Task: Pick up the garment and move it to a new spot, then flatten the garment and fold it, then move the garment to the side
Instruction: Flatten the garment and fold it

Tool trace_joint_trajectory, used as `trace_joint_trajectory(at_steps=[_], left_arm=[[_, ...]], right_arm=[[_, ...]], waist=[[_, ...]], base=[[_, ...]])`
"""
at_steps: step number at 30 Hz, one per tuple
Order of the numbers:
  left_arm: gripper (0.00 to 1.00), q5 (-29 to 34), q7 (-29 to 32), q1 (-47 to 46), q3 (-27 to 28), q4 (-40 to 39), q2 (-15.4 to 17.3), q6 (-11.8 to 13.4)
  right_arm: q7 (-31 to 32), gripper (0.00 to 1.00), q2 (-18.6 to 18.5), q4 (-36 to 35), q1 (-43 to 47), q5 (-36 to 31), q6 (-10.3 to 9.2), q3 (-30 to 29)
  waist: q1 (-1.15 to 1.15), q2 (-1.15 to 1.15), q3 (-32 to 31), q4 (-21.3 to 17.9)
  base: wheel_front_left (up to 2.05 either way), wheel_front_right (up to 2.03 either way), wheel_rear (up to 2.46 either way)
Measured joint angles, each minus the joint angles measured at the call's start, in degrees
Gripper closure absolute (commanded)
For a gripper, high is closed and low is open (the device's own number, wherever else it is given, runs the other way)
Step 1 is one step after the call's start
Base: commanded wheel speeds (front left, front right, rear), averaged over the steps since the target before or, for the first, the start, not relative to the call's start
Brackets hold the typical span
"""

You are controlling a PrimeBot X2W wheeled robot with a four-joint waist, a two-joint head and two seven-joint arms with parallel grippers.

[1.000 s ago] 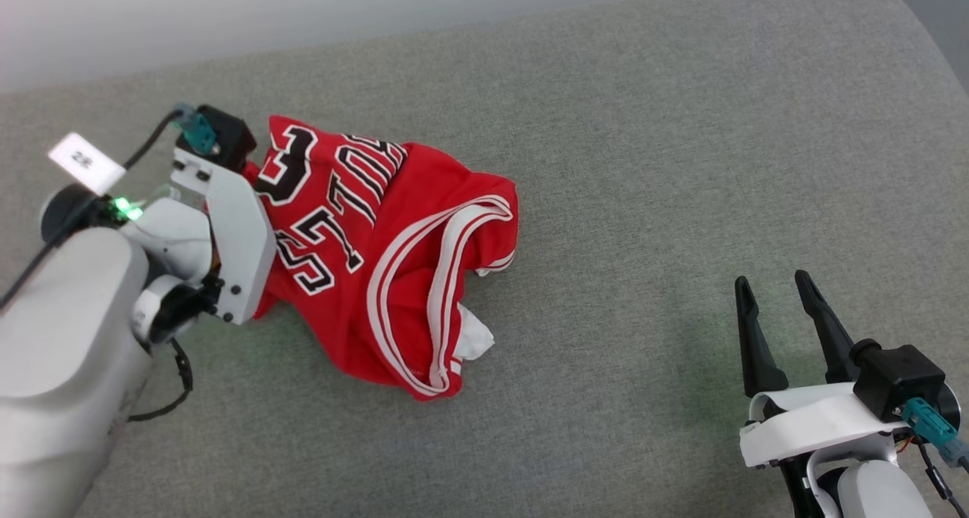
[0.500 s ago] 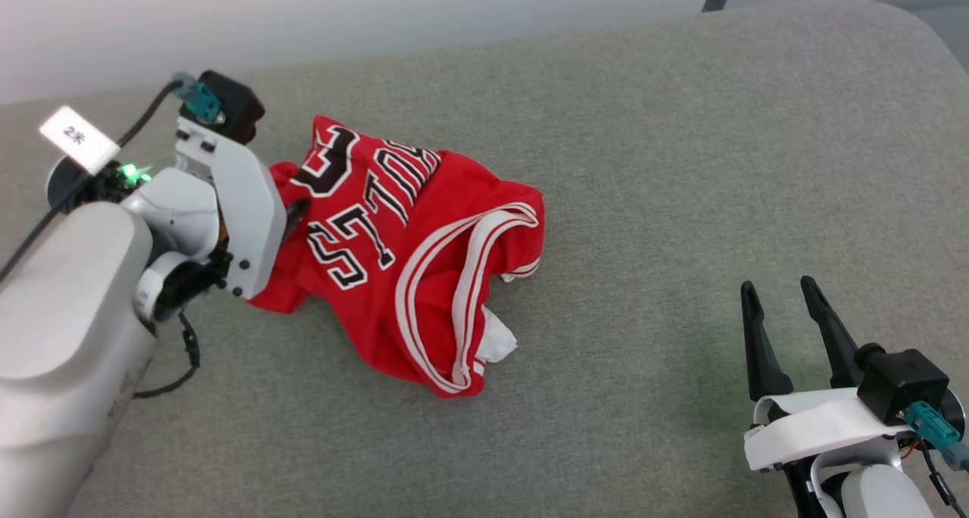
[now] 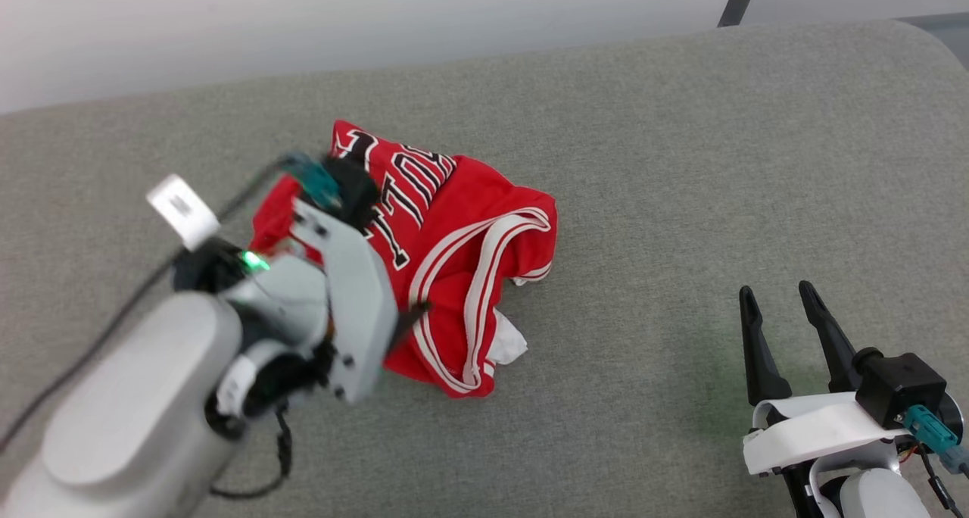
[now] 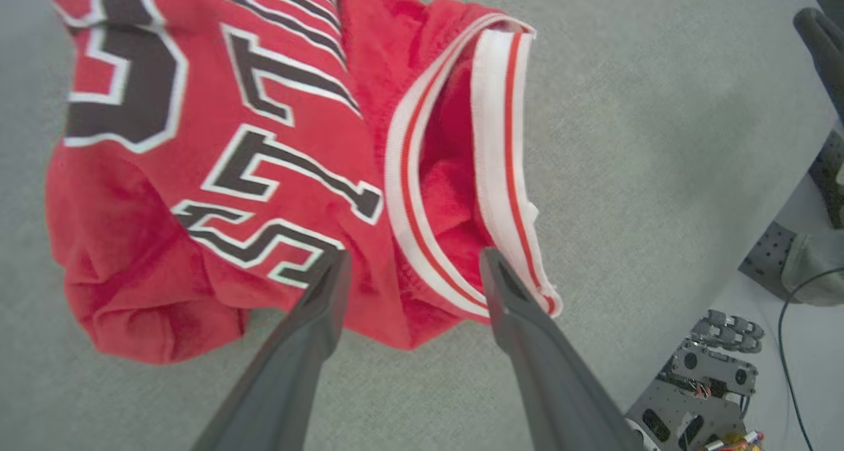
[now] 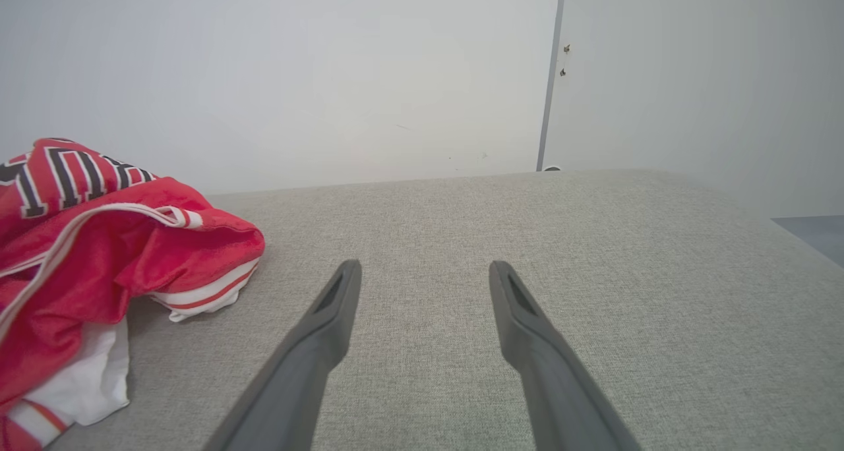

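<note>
The garment (image 3: 469, 253) lies crumpled on the grey surface (image 3: 681, 162), centre-left of the head view, with flattening, folding and side placement outstanding; left gripper (image 4: 414, 256) hovers over it, jaws spread and empty; right gripper (image 3: 774, 288), lower right, likewise spread and empty

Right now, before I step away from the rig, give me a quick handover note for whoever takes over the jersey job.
Left claw: open, fingers spread over an edge of the jersey, gripping nothing.
Right claw: open and empty, over the bare grey surface on the robot's right, apart from the jersey.
Jersey: crumpled heap on the grey surface, lettering up, striped trim bunched, a white part poking out.
Done: jersey is set down, free of both claws.
Left: flatten it, fold it, move it to the side.
</note>
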Motion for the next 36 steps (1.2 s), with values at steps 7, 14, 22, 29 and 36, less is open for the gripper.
trace_joint_trajectory(at_steps=[7,14,22,29,36], left_arm=[[0.0,-0.4,2.0,3.7,-2.3,-3.5,0.5,1.3],[0.0,1.5,0.5,5.1,-3.8,-0.4,0.8,1.0],[0.59,3.5,-2.1,5.6,-4.8,7.0,-0.4,1.2],[1.0,2.1,-1.2,5.2,-4.5,9.1,-1.1,1.5],[1.0,3.4,0.9,0.9,-3.5,6.2,2.3,1.0]], right_arm=[[0.0,0.0,0.0,-0.1,-0.1,0.8,0.0,0.6],[0.0,0.0,0.0,-0.1,-0.5,1.4,0.0,0.9],[0.0,0.0,0.0,-0.1,-0.5,1.7,0.0,1.1],[0.0,0.0,0.0,-0.2,0.1,1.5,0.0,0.8],[0.0,0.0,0.0,-0.2,0.3,1.3,0.0,0.8]], waist=[[0.0,0.0,0.7,-1.1],[0.0,0.0,1.5,-2.7],[0.0,0.0,1.7,-3.6],[0.0,0.0,1.4,-3.4],[0.0,0.0,0.8,-2.8]], base=[[0.0,0.0,0.0],[0.0,0.0,0.0],[0.0,0.0,0.0],[0.0,0.0,0.0],[0.0,0.0,0.0]])
